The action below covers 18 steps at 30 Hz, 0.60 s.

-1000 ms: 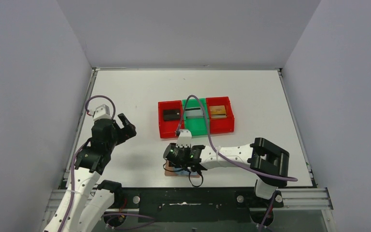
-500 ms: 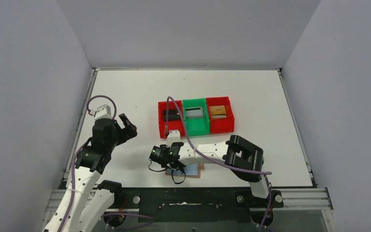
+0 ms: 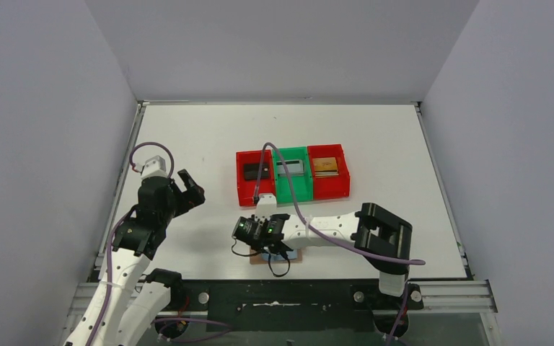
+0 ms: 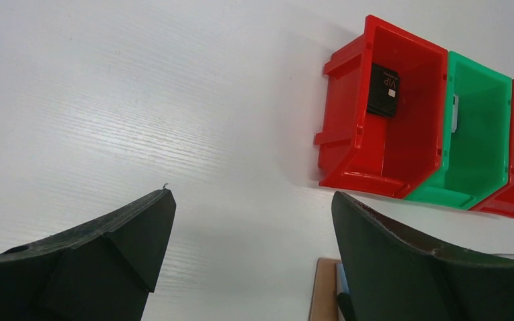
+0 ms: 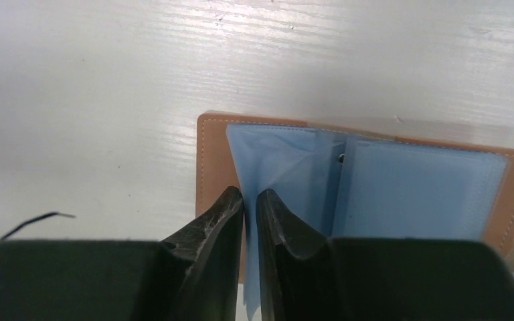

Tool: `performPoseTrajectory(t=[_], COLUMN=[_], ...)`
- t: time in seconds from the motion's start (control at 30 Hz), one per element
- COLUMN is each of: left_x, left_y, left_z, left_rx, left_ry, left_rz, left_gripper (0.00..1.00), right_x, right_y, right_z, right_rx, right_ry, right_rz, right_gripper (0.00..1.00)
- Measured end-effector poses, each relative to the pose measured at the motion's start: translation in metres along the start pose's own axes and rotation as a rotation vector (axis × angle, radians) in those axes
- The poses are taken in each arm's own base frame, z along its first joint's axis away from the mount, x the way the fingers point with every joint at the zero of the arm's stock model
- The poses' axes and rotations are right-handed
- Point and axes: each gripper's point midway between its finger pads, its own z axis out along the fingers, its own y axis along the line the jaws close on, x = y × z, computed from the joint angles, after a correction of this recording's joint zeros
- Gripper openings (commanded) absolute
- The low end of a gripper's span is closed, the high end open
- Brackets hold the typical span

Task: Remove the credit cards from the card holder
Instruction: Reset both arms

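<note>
right wrist | card holder (image 5: 401, 194) sleeve — pinched in right end effector (image 5: 249, 198)

row of bins (image 3: 293, 194) beyond card holder (image 5: 209, 160), right gripper (image 5: 249, 198) over it

white links (image 3: 332, 228), black joints (image 3: 384, 229), purple cables (image 3: 149, 145), black right gripper (image 5: 249, 200) w/ green leds (image 3: 242, 225).

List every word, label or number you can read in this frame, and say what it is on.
"VIP": on the black card in the left red bin, seen from the left wrist.
Tan card in the right red bin: any print is too small to read.
Card holder: no text visible on the open side.
</note>
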Motion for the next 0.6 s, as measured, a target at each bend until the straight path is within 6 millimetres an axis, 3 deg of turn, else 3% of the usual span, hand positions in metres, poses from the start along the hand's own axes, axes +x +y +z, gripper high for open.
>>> performPoseTrajectory(t=[0.3,0.53,0.6], left_x=[0.003,0.005,0.006], left_y=[0.0,-0.001,-0.001], left_z=[0.001,0.003,0.003], left_rx=[0.005,0.007,0.009], left_ry=[0.009,0.02,0.022], left_rz=[0.001,0.003,0.003], left_gripper=[0.89,0.89,0.89], right_x=[-0.009,-0.01,-0.013], right_y=[-0.005,-0.024,-0.021], right_z=[-0.014,-0.009,-0.012], right_rx=[-0.095,-0.111,-0.127], right_ry=[-0.03,-0.016,-0.023], right_rz=[0.067,0.119,0.115], right_gripper=[0.17,0.51,0.55])
